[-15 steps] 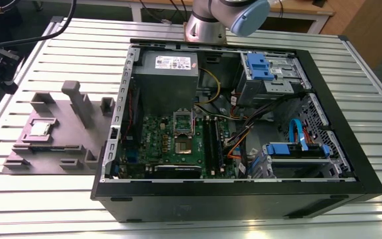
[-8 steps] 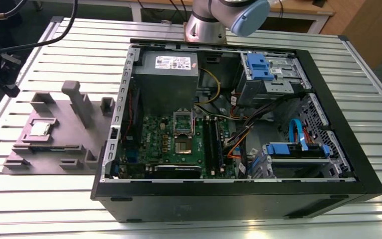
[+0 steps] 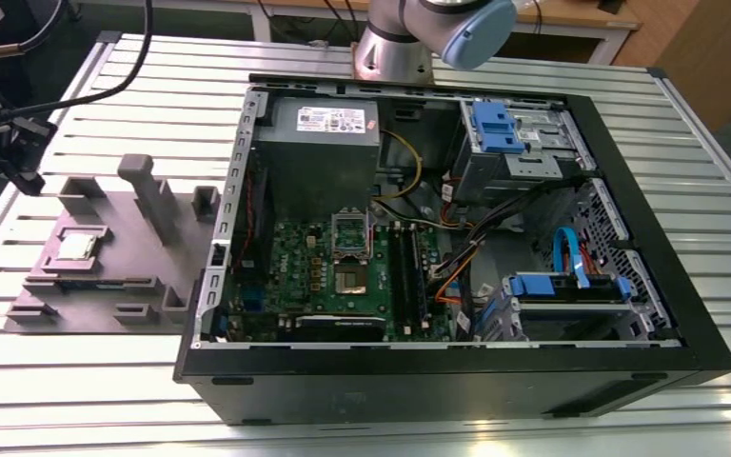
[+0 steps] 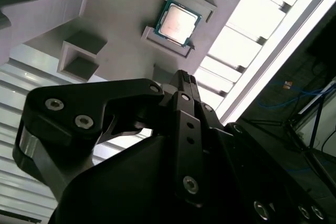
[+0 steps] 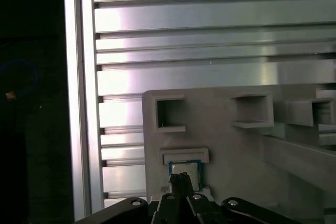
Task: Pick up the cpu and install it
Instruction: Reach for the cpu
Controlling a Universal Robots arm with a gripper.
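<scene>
"Computer case (image 3: 442, 381) sits closest in the exterior view. Where's the cpu (image 3: 77, 245)?"
"Toward that view's left, flat in a pocket of the grey fixture (image 3: 130, 249). The gripper (image 3: 23, 179) hangs just beyond it, apart."
"Second wrist view?"
"Fingers pressed together, gripping nothing; the cpu (image 4: 178, 23) lies straight ahead of them (square, so no long axis)."
"First wrist view?"
"The gripper (image 5: 180, 179) hides part of the cpu (image 5: 191, 170); I can't judge the gap."

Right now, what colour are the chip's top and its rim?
The chip has a silvery-grey top and a thin greenish rim, clearest in the second wrist view.
</scene>
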